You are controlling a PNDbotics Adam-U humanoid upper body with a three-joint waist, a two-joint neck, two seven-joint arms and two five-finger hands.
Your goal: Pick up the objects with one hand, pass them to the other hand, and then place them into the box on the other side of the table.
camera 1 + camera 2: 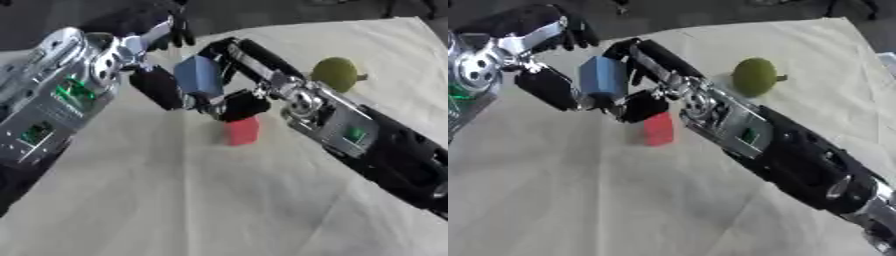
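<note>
Handover stage, judged mid-pass: small blue rectangular block [603,76] is held above the cream cloth-covered table [175,200], with right hand [241,102] curled on it and left hand open beside it. Red cube [242,131] and green round fruit [754,76] remain unpicked. Box not visible.

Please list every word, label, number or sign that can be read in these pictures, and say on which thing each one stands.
No text can be read.
Blue block, between the left robot hand and the right robot hand: plain faces.
Red block on the cloth: plain.
Green round fruit: plain.
Green patches on the arms: no characters can be made out.
</note>
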